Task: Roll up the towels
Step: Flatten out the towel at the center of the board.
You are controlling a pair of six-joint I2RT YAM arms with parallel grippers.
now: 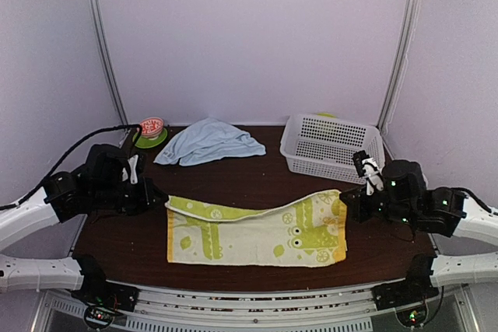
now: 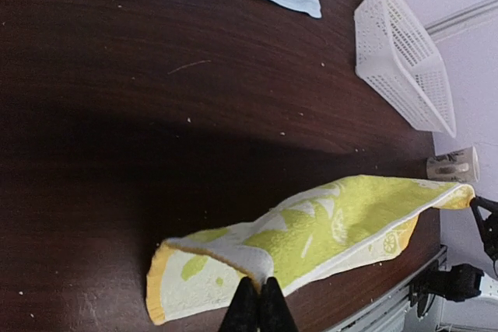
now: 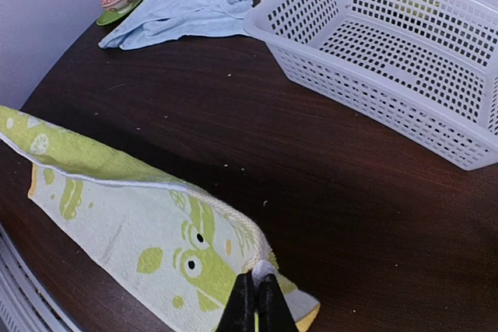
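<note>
The white towel (image 1: pixel 257 232) with lime-green printed figures lies lengthwise across the near half of the table. Its far long edge is lifted and sags between the two grippers. My left gripper (image 1: pixel 163 201) is shut on the far-left corner; the left wrist view shows the fingers (image 2: pixel 258 295) pinching the white edge of the towel (image 2: pixel 334 215). My right gripper (image 1: pixel 345 206) is shut on the far-right corner, fingers (image 3: pixel 257 291) clamped on the hem of the towel (image 3: pixel 140 219). The pale-blue towel (image 1: pixel 208 141) lies crumpled at the back left, untouched.
A white perforated basket (image 1: pixel 331 145) stands at the back right, close behind the right gripper. A small red-patterned cup on a green saucer (image 1: pixel 152 130) sits in the back left corner beside the blue towel. Dark wood table (image 1: pixel 257 180) lies between the towels.
</note>
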